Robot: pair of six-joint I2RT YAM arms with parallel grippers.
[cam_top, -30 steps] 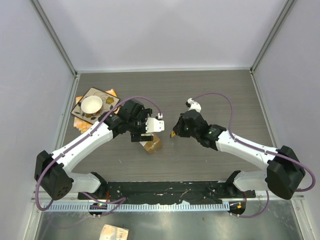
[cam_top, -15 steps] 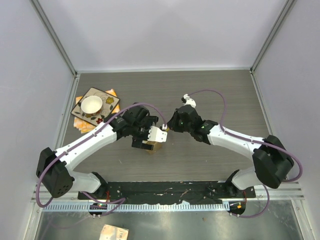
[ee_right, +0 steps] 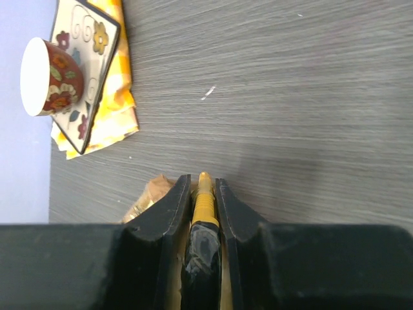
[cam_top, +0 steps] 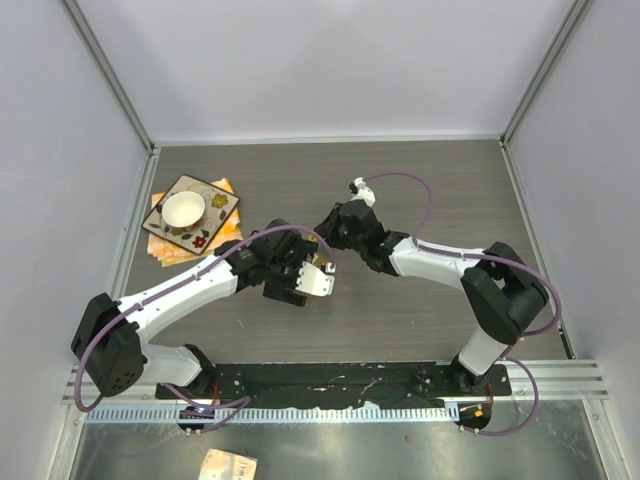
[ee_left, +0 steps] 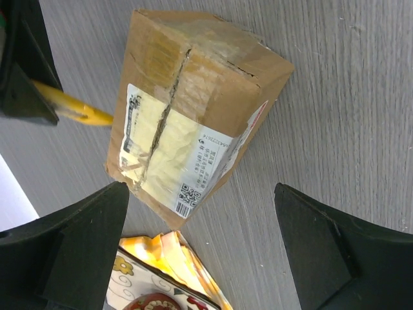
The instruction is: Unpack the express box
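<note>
Bright, even light; soft shadows

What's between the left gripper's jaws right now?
Nothing; the express box is lying on the table below the open left gripper, the yellow knife at its side; left wrist view shows it.

Left arm [cam_top: 172, 290], right arm [cam_top: 440, 262]: white links, black joints, purple cables [cam_top: 400, 175]; black fingers [ee_left: 71, 252].
</note>
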